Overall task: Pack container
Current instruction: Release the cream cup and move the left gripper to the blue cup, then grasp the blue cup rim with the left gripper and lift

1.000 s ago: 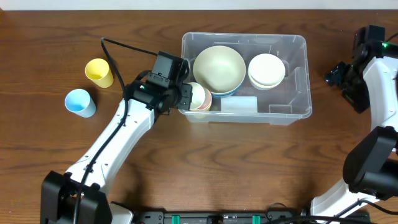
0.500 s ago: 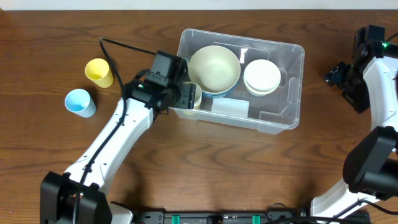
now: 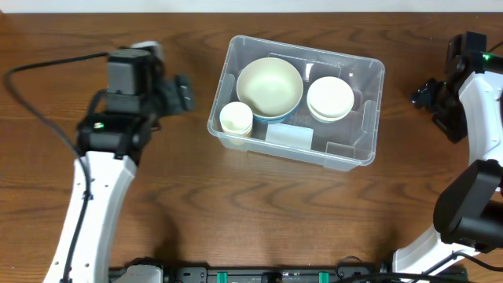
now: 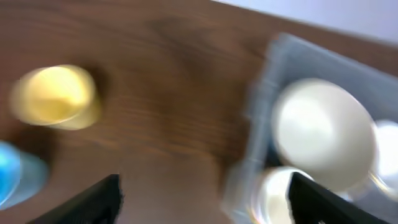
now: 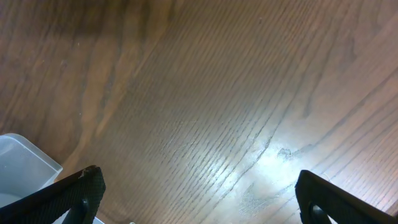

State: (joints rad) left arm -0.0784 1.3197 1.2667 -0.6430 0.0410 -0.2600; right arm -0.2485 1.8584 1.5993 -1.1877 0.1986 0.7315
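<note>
The container (image 3: 372, 118), a large clear plastic bin, lies slightly askew at mid table. Inside are a big cream bowl (image 3: 269, 85), a stack of white bowls (image 3: 330, 98) and a stack of small pale cups (image 3: 236, 119) in its near-left corner. My left gripper (image 3: 186, 93) is open and empty, left of the bin and apart from it. The blurred left wrist view shows its open gripper (image 4: 205, 202) over bare wood, with the container (image 4: 252, 124) to the right. My right gripper (image 3: 427, 96) hangs open at the far right, nothing between its fingers (image 5: 81, 193).
A yellow cup (image 4: 56, 96) and a blue cup (image 4: 15, 177) stand on the wood left of the bin, seen only in the left wrist view. A corner of the bin (image 5: 25, 165) shows low left in the right wrist view.
My left gripper opened, left the cup stack in the bin's near-left corner and drew back to the left. The bin shifted slightly leftward and turned. The right arm stayed still.
</note>
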